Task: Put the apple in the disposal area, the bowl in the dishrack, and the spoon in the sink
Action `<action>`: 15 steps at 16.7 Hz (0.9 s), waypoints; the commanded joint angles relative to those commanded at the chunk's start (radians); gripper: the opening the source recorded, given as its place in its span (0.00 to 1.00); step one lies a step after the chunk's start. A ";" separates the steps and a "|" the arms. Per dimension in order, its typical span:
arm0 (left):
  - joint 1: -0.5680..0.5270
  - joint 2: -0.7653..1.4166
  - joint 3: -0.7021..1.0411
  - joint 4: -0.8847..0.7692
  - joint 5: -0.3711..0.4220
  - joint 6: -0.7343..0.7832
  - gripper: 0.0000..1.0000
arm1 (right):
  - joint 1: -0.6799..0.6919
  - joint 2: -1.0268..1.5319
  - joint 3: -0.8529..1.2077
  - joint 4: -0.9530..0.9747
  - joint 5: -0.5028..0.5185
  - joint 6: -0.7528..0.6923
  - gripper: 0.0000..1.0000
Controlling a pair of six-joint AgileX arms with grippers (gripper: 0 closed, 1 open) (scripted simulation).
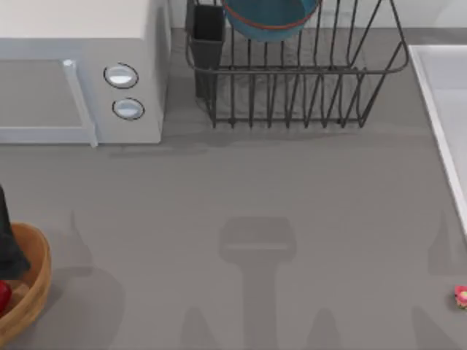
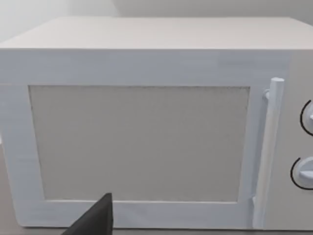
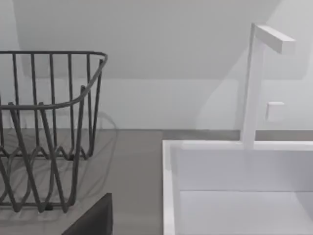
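A plain grey desk (image 1: 255, 189) is being shown from above, with soft shadows of the arms lying across its near part. At the near left edge, the disposal area (image 1: 33, 292) is being seen as a tan wooden basket, and the apple (image 1: 3, 295) is resting inside it, partly cut off by the edge. A dark part of the left arm (image 1: 7, 240) is hanging over that basket; how its gripper is set cannot be told. At the near right edge, the spoon (image 1: 461, 295) is lying on the desk, just short of the sink (image 1: 438, 109), which is running along the right side. In the right wrist view, the sink's white wall and an upright tap (image 3: 252, 83) are being faced, and the right gripper's state cannot be told either. Farther back, a white microwave (image 1: 80, 80) is standing at the left. Beside it, the dishrack (image 1: 292, 80) is holding the bowl (image 1: 270, 18) at its far end, near the dark utensil cup (image 1: 206, 44).
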 joint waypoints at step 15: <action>0.000 0.000 0.000 0.000 0.000 0.000 1.00 | -0.017 0.371 0.257 -0.327 -0.011 -0.383 1.00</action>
